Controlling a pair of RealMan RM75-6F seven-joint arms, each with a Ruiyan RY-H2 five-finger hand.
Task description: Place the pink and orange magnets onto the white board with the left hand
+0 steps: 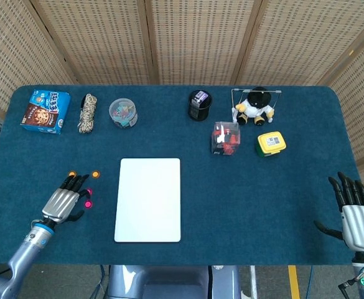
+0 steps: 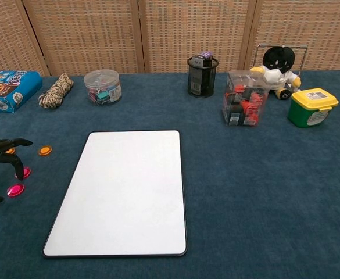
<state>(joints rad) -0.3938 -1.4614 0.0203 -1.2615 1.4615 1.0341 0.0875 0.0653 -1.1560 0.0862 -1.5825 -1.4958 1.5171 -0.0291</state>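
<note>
Currently, my left hand, metal-backed with black fingers spread, holds nothing, fingertips over two glossy round pink magnets. Two round orange magnets lie on blue felt table, beside smooth rectangular white board. My right hand rests open, apart.

White board flat mid-table, bare. Left of it, two orange magnets side by side; two pink magnets nearer, one partly hidden.
</note>
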